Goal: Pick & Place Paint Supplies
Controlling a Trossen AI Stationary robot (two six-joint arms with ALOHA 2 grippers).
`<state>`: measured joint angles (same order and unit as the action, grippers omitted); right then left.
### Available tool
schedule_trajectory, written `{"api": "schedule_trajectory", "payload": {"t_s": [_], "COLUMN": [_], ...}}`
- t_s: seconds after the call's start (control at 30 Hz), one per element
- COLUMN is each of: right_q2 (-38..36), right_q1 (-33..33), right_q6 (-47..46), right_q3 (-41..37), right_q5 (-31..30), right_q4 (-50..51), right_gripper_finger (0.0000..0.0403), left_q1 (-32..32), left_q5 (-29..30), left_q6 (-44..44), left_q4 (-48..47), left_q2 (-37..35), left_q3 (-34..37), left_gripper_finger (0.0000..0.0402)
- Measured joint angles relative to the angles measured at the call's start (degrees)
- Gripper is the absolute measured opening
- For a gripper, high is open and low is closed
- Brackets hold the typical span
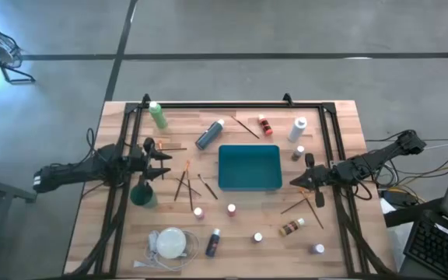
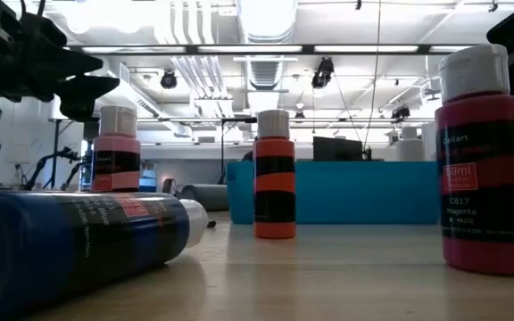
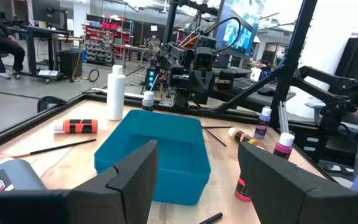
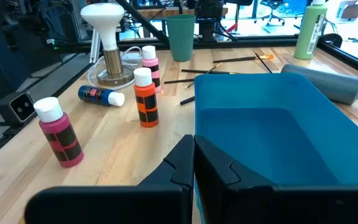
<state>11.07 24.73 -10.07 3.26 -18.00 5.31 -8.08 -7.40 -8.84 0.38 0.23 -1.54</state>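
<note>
Ava: Left gripper (image 1: 164, 159) sits left of the teal tray (image 1: 250, 168), fingers partly open, holding nothing.

Ben: And the paint bottles?

Ava: All around the tray. A green bottle (image 1: 158, 115) is far left of it, brushes (image 1: 183, 185) just left.

Ben: Right gripper (image 1: 301, 182)?

Ava: Right of the tray, pinched closed, holding nothing.

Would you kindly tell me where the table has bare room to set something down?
Bare wood lies between the green bottle and grey-blue bottle, and inside the teal tray. It is crowded around the brushes left of the tray.
</note>
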Motion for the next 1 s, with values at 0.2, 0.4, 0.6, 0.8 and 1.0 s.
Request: {"api": "schedule_trajectory", "payload": {"t_s": [0.2, 0.4, 0.6, 0.8, 1.0], "right_q2": [-0.02, -0.02, -0.02, 0.02, 0.00], "right_q1": [0.02, 0.00, 0.00, -0.02, -0.02], "right_q6": [0.00, 0.02, 0.25, 6.56, 7.20], "right_q3": [0.01, -0.01, 0.00, -0.03, -0.03], "right_q5": [0.00, -0.17, -1.09, -3.93, -15.40], "right_q4": [-0.01, -0.01, -0.05, -7.66, -31.19], "right_gripper_finger": [0.0008, 0.0008, 0.0008, 0.0008, 0.0008], "left_q1": [0.00, 0.02, 0.01, 0.02, 0.00], "left_q5": [-0.01, -0.01, -0.01, 0.00, -0.01], "left_q6": [0.00, 0.01, 0.01, 0.01, 0.01], "left_q4": [0.00, 0.00, 0.00, 0.00, 0.00], "left_q2": [0.01, 0.01, 0.02, 0.00, 0.01], "left_q3": [-0.02, -0.01, -0.01, -0.01, -0.01], "left_gripper_finger": [0.0227, 0.0227, 0.0227, 0.0227, 0.0227]}}
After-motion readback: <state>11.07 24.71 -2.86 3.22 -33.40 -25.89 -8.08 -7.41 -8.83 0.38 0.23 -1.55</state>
